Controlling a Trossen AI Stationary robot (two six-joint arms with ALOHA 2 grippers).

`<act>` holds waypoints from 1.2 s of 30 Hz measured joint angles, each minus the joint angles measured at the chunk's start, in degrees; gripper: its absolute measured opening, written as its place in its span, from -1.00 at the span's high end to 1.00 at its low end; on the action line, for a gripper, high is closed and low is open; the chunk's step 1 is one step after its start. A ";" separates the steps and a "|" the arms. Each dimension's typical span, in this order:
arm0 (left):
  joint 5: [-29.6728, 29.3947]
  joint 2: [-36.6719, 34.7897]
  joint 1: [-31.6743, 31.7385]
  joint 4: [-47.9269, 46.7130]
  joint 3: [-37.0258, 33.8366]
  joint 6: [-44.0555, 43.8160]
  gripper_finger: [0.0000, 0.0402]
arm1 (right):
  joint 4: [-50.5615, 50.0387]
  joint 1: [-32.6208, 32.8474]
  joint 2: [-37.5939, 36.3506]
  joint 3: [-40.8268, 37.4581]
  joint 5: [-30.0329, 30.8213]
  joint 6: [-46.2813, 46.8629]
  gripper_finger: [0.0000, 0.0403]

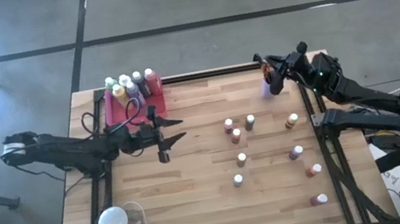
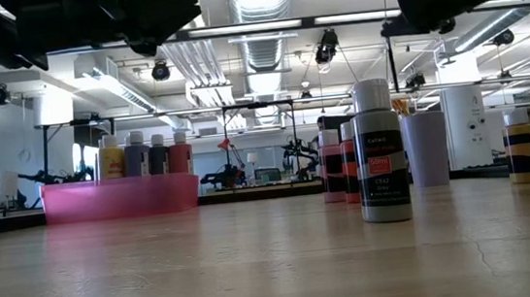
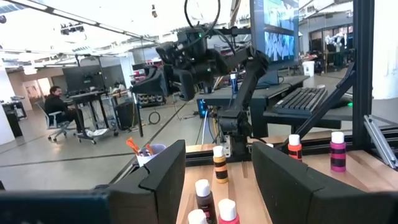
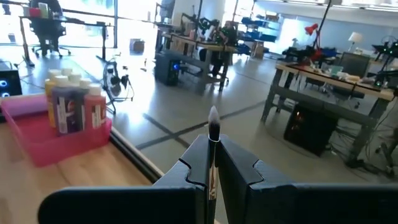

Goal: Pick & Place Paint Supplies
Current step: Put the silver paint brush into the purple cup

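High view: the pink tray (image 1: pixel 120 113) sits at the table's far left edge with several white-capped paint bottles (image 1: pixel 130 85) stood upright in it, evidently the collecting place. The left gripper (image 1: pixel 171 130) hovers just beside the tray with jaws spread and nothing between them, presumably ready for another bottle. Small bottles (image 1: pixel 240 159) stand scattered, some close together, across the right half of the table. The right gripper (image 1: pixel 272 77) is raised above the purple cup (image 1: pixel 267 87) at the far right edge. A white bulb with cord (image 1: pixel 113 222) lies at the near left (not a paint supply).

Low view: a grey bottle (image 2: pixel 380 152) stands nearest, upright; the tray with its bottles is behind on the left.

Left wrist view: its dark fingers (image 3: pixel 165 177) stand apart, empty, framing four bottles below.

Right wrist view: the right gripper is clenched on a thin paintbrush (image 4: pixel 213 140), bristles pointing outward, held upright, likely so it lifts clear of the cup.
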 joint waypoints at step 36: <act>-0.07 0.35 0.00 -0.04 0.04 0.07 0.05 | 1.16 -0.11 -1.18 -12.00 7.46 1.95 0.94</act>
